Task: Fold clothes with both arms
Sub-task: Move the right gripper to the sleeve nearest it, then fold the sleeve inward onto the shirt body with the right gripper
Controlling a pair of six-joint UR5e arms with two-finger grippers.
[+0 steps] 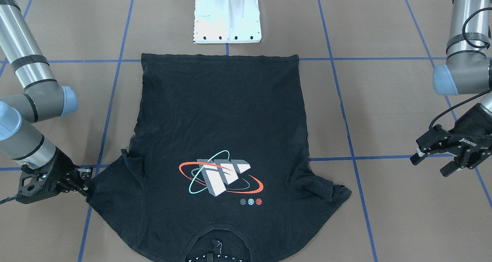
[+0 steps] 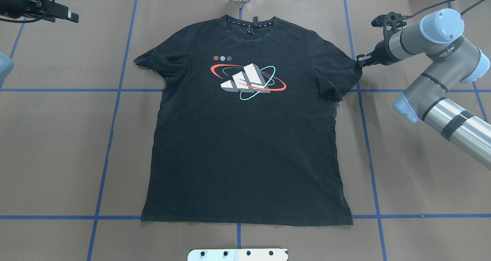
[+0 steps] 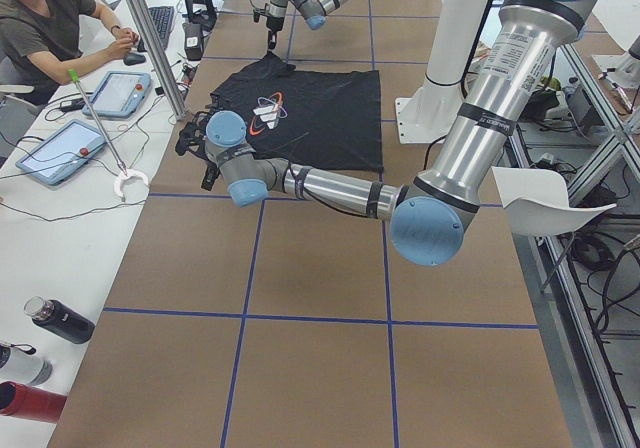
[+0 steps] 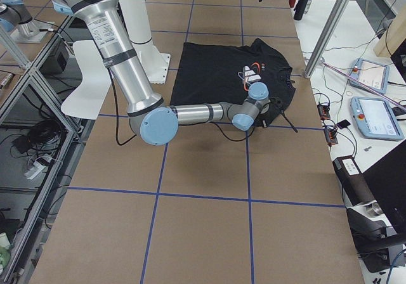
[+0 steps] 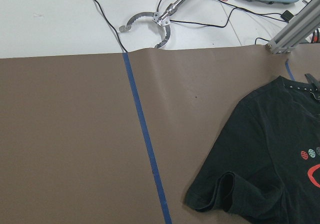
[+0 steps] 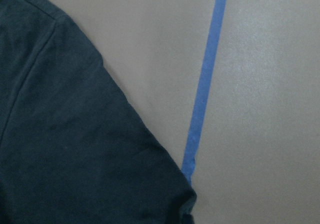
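The black T-shirt point(image 2: 245, 138) lies flat and logo-up point(image 2: 247, 81) on the brown table, collar on the far side from the robot's base. It also shows in the front-facing view point(image 1: 219, 112). My right gripper point(image 2: 358, 59) is low at the tip of the shirt's sleeve on the robot's right. In the front-facing view point(image 1: 89, 182) its fingers look closed on that sleeve edge. The right wrist view shows the sleeve corner point(image 6: 65, 149), bare table and a blue tape line. My left gripper point(image 1: 428, 164) is open and empty above the table, well clear of the other sleeve point(image 5: 220, 194), which is rumpled.
The white pedestal base point(image 1: 226, 19) stands just behind the shirt's hem. Blue tape lines point(image 2: 111, 138) grid the table. Beyond the far edge are a reacher tool point(image 5: 155, 21), tablets point(image 3: 110, 93), cables and a seated operator point(image 3: 45, 23). Bottles point(image 3: 60, 320) lie at the table's left end.
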